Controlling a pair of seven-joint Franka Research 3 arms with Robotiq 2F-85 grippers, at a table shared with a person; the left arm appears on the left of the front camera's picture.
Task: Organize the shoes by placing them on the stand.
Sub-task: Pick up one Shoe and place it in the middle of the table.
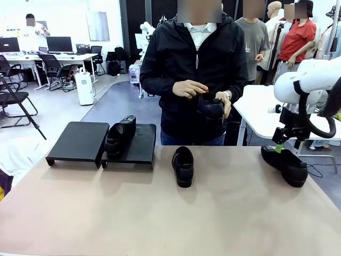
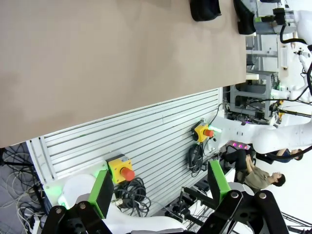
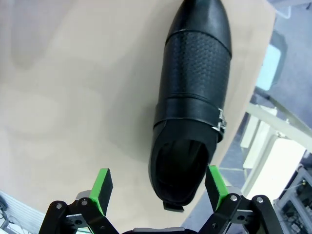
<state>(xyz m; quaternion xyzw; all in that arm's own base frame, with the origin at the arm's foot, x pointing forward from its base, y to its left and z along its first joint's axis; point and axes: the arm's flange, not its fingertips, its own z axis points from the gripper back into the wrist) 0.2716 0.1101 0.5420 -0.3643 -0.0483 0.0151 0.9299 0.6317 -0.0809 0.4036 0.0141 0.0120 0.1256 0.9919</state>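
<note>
Right gripper [image 3: 158,171] jaws apart, hovering above heel of shoe [image 3: 194,92] near table [image 3: 73,97] edge. Best: descend straight, clamp heel sides squarely, avoid pushing shoe off. Left gripper [image 2: 163,187] apart, empty.

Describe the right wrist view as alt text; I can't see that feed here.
A black buckled shoe lies on the tan table, toe pointing away. Its heel end is between the green-padded fingers of the open right tool, nearer the finger at picture right.
</note>
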